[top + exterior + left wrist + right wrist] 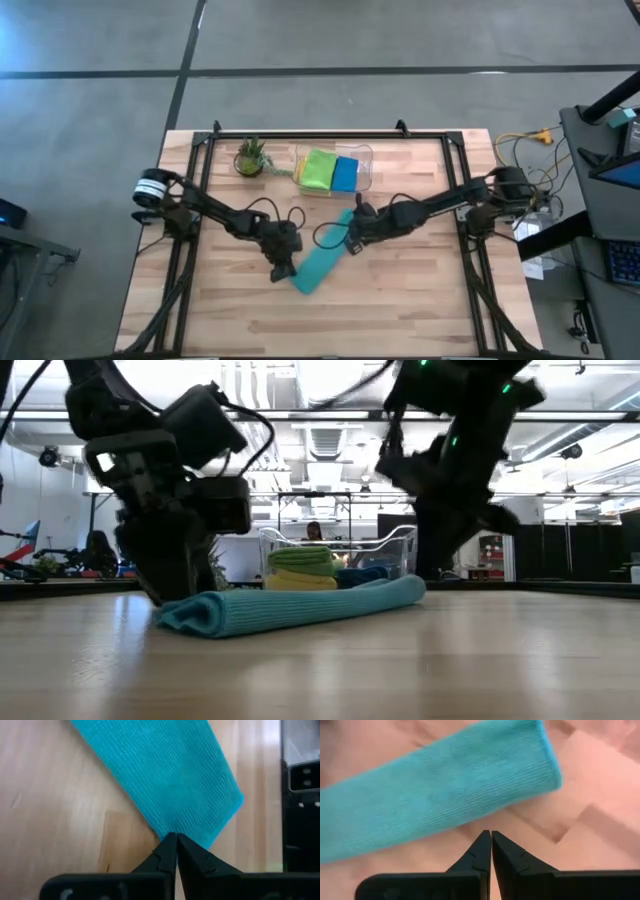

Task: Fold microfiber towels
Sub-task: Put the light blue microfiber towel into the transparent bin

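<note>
- The teal towel (322,261) is laid as a long narrow band, slanting across the middle of the wooden worktop (420,310), evidently folded lengthwise already.
- The left claw (176,840) is seen fully closed, its tips meeting at the edge of the band's near-left end; whether a pinch of cloth is caught between them cannot be told.
- The right claw (491,836) is likewise closed and holds nothing, its tips in the air above bare wood just beside the towel near the far-right end.
- Lime green, blue and yellow towels (330,172) are stacked folded in the clear plastic bin (364,152) at the far edge, beside the small potted plant (250,157).
- The step in hand is judged to be the last towel's fold.
- Next, one end would need to be gripped and carried over the other.
</note>
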Motion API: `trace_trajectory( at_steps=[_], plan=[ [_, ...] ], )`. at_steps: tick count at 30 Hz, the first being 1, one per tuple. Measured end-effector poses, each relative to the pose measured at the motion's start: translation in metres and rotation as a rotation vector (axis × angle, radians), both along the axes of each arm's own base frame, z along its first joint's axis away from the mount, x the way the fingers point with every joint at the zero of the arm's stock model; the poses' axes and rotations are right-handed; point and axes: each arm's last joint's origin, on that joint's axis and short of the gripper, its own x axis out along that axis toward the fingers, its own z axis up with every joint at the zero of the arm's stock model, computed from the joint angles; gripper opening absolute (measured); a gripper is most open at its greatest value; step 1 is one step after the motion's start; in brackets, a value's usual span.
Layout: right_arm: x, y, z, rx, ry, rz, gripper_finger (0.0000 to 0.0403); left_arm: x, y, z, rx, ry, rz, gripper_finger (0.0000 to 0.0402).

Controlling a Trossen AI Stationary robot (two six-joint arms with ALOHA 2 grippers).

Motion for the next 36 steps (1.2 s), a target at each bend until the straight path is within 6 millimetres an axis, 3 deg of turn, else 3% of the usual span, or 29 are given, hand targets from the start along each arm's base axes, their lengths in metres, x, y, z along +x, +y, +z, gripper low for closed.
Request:
trace_trajectory(
  at_steps=[8, 11, 15, 18, 26, 36],
  plan=[
    [0.006, 0.049, 0.014, 0.133, -0.305, -0.052, 0.0031, -0.007, 0.005, 0.031, 0.065, -0.132, 0.053, 0.0001],
    [0.009, 0.060, 0.018, 0.027, -0.377, 0.179, 0.0060, -0.009, 0.006, 0.040, 0.111, -0.195, 0.035, 0.0001],
    [0.014, 0.068, 0.030, -0.251, -0.375, 0.602, 0.0098, -0.009, 0.006, 0.051, 0.150, -0.281, 0.000, 0.0001],
    [0.016, 0.068, 0.035, -0.422, -0.353, 0.836, 0.0124, -0.010, 0.007, 0.053, 0.150, -0.284, 0.002, 0.0001],
    [0.022, 0.055, 0.037, -0.673, -0.216, 1.179, 0.0187, -0.019, 0.008, 0.055, 0.153, -0.207, 0.024, 0.0001],
    [0.036, 0.056, 0.017, -0.720, -0.150, 1.380, 0.0201, -0.029, 0.011, 0.066, 0.193, -0.187, 0.092, 0.0001]
  ],
)
